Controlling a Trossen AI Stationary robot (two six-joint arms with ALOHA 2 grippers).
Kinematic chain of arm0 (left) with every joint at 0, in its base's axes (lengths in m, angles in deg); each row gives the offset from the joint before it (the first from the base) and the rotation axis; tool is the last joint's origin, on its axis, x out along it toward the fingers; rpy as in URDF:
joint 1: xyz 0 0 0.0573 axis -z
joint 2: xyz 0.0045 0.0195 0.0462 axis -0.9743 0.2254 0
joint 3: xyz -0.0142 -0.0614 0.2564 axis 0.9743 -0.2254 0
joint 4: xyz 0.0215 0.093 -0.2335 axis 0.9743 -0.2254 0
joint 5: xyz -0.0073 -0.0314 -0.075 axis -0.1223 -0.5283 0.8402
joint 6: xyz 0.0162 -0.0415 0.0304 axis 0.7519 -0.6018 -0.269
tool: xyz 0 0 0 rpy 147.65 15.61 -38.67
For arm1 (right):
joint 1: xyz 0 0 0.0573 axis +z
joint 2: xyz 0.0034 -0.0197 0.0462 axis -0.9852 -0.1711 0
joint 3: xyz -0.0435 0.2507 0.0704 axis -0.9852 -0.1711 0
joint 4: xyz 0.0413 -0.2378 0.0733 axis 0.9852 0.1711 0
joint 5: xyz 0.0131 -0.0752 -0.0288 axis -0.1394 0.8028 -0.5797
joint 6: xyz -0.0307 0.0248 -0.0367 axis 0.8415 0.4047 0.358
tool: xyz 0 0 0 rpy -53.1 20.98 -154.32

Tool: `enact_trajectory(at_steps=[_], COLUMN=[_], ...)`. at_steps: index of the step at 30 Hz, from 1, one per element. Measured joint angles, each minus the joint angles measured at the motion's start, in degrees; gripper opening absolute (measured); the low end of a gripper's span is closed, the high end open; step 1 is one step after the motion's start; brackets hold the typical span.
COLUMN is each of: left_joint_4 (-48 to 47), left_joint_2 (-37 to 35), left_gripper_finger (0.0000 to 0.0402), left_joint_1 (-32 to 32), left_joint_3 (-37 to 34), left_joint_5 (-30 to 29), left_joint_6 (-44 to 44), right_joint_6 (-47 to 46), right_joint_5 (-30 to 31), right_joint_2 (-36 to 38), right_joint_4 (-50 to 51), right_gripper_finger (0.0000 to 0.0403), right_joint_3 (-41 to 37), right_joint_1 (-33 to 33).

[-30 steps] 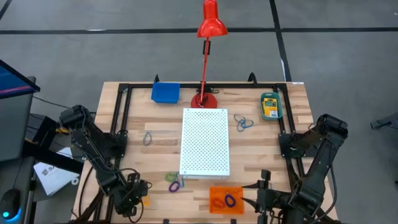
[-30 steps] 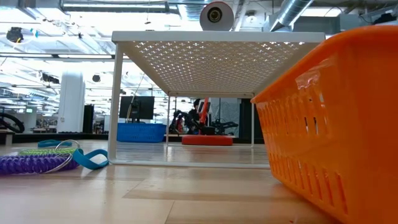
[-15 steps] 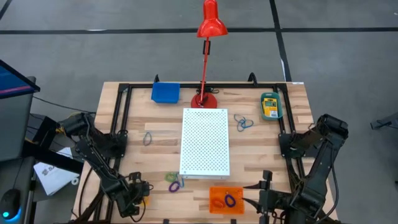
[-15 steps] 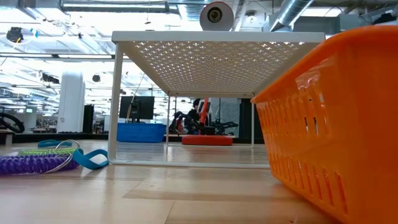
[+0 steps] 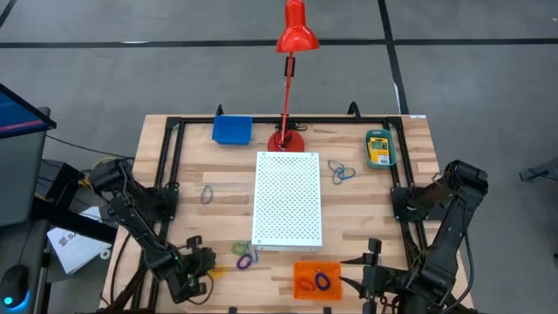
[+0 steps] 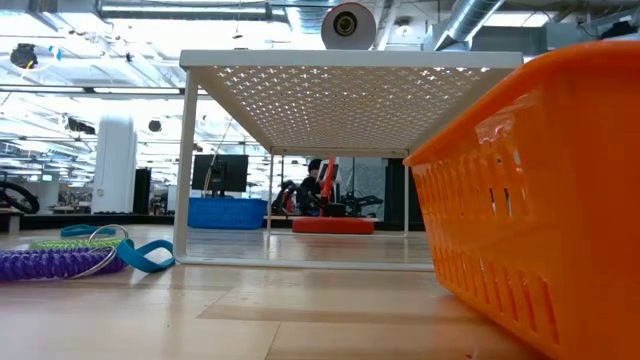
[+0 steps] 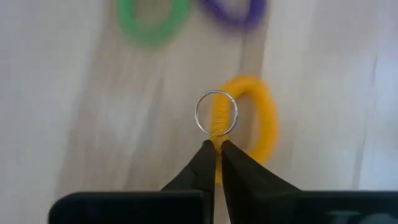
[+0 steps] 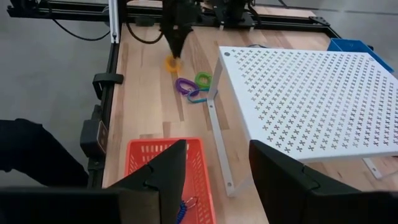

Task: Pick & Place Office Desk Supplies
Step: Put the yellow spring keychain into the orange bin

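Observation:
My left gripper point(image 5: 202, 264) is shut on a yellow coil loop point(image 7: 258, 124) near the table's near left corner. The right wrist view shows that loop point(image 8: 172, 63) below the left gripper point(image 8: 176, 48). Purple, green and teal loops point(image 5: 245, 255) lie flat just right of it. An orange tray point(image 5: 316, 279) with a blue-purple loop inside sits at the near edge. My right gripper point(image 8: 217, 180) waits open just off the orange tray's point(image 8: 163, 163) right end. Blue loops point(image 5: 341, 173) lie beside the white board. My left gripper pinches the yellow coil loop between its two fingertips point(image 7: 208, 155), on the coil right by its metal key ring point(image 7: 216, 113). The fingers come from above, pointing down. The loop hangs below them, low over the wood; whether it still touches the table does not show.
The white perforated board point(image 5: 287, 199) stands on legs mid-table, with the red lamp point(image 5: 288, 135) behind it. A blue tray point(image 5: 232, 129) sits at the far left. A teal tray with a crayon box point(image 5: 378, 148) is at the far right. Black frame rails run along both sides.
My left gripper has moved toward the table's right and slightly toward the far edge, nearer the purple and green loops, and has closed. The yellow loop has travelled with it.

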Motion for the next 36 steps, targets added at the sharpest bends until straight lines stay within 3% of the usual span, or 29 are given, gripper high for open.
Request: enact_trajectory(at_steps=[8, 14, 24, 30, 36], left_joint_4=[11.3, 26.4, 49.3, 50.1, 45.0], left_joint_2=[-0.1, -0.1, -0.2, 1.5, 7.5], left_gripper_finger=[0.0001, 0.0001, 0.0001, 0.0001, 0.0001], left_joint_1=[0.3, -1.2, -7.9, -10.7, -11.5], left_joint_3=[0.0, 0.1, 0.2, 4.8, 15.7], left_joint_5=[-13.0, -17.7, -13.4, -8.3, -7.0], left_joint_6=[10.2, 25.3, 52.4, 59.1, 65.6], right_joint_6=[-0.1, 0.0, -0.3, -0.4, -0.6], right_joint_5=[0.5, 1.5, 1.7, 1.7, 2.1], right_joint_2=[0.0, 0.0, -0.1, -0.1, -0.1], right_joint_4=[0.0, 0.1, 0.2, 0.2, 0.5], right_gripper_finger=[0.0171, 0.0171, 0.0171, 0.0171, 0.0171], right_joint_3=[0.0, 0.0, 0.0, 0.0, -0.2], right_joint_1=[0.0, 0.0, 0.1, 0.8, 1.7])
